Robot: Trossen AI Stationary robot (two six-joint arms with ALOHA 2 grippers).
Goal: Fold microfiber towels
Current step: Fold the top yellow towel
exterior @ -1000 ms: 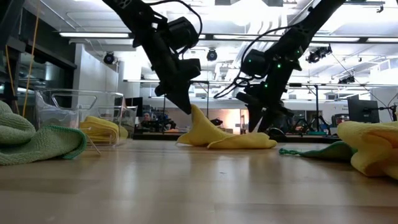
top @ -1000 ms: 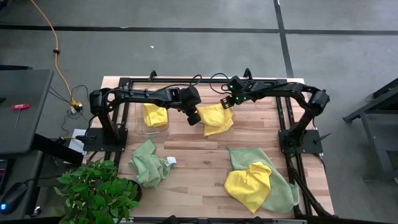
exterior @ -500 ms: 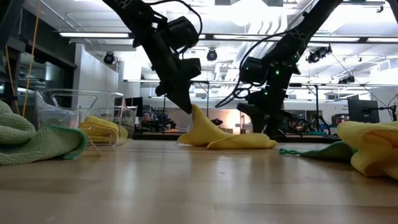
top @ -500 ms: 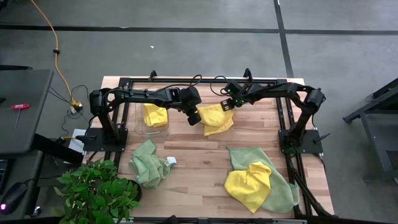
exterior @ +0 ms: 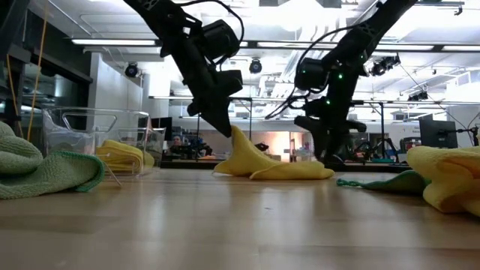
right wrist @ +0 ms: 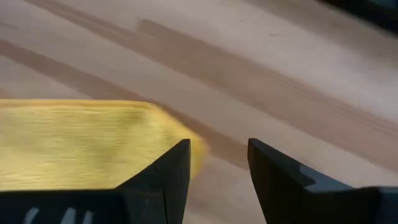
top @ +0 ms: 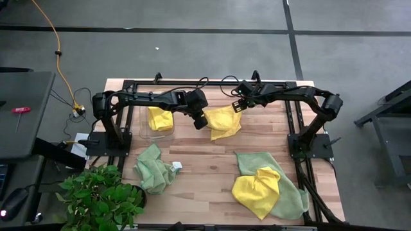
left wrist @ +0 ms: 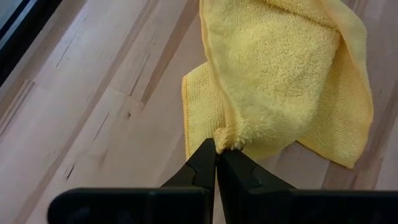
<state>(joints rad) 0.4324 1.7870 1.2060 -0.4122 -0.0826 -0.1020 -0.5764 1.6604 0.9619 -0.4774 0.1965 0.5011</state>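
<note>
We judge the folding barely begun: our left gripper is pinched on the crumpled bright yellow microfiber towel mid-table, our right gripper hovers parted beside it, and the other cloths outside the clear bin lie unfolded.

- The right gripper is now farther right than a second ago, at the far corner of the yellow towel.
- In the low view it sits higher above that towel than half a second ago.
</note>
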